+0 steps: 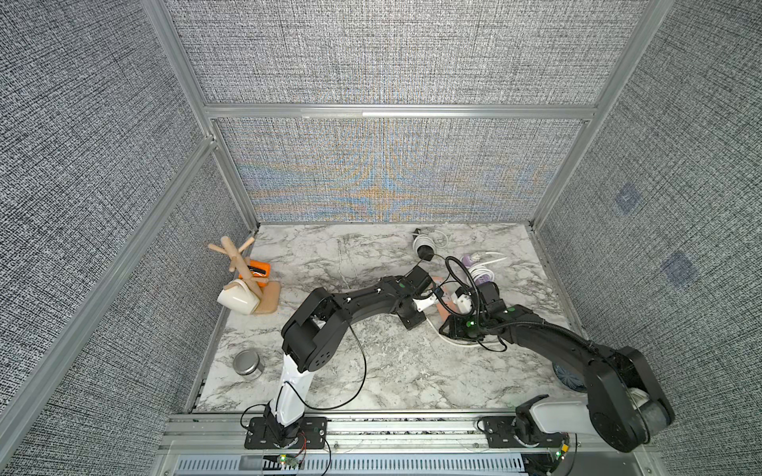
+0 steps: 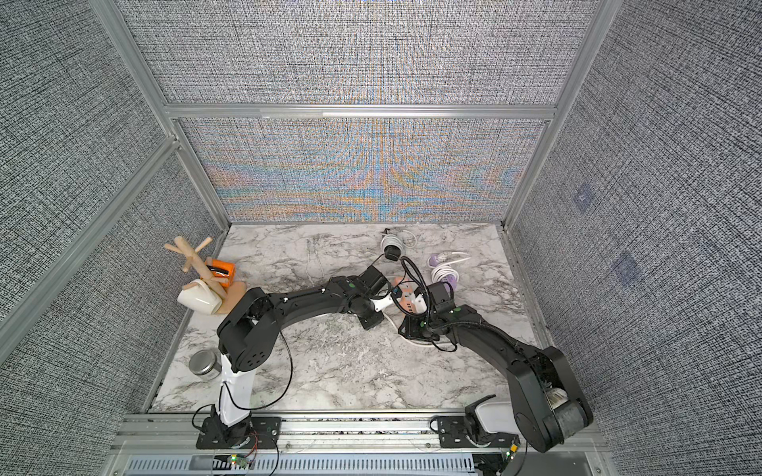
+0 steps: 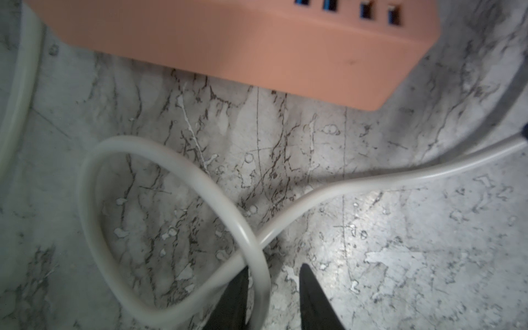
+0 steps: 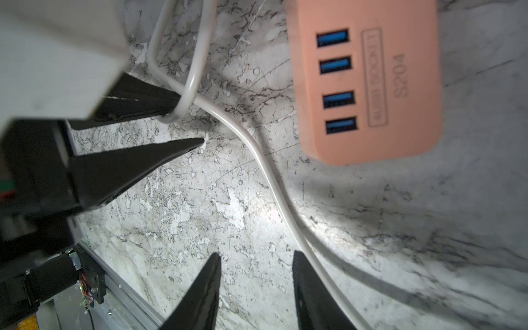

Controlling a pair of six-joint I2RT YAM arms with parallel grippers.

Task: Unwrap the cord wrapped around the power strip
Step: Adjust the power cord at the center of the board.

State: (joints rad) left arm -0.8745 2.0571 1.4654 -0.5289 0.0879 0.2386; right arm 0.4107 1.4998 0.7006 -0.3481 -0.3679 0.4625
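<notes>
The salmon-pink power strip [image 4: 365, 83] with blue USB ports lies flat on the marble table [image 1: 371, 371], between the two arms [image 1: 445, 311]. Its white cord [image 3: 177, 163] lies loose on the marble in one crossed loop beside the strip, and no turn of it shows on the strip in the wrist views. My left gripper [image 3: 273, 270] is open, and the loop's end passes between its fingers against one fingertip [image 4: 174, 104]. My right gripper [image 4: 257, 255] is open with only bare marble between its fingers. The cord [image 4: 268, 171] runs along the outside of one right finger.
A purple power strip wound in white cord [image 1: 480, 274] lies just behind the arms, and a black-and-white wound adapter [image 1: 424, 247] sits near the back wall. At the left stand a wooden mug tree with a white mug [image 1: 237, 301], an orange object [image 1: 255, 270] and a metal tin [image 1: 247, 362].
</notes>
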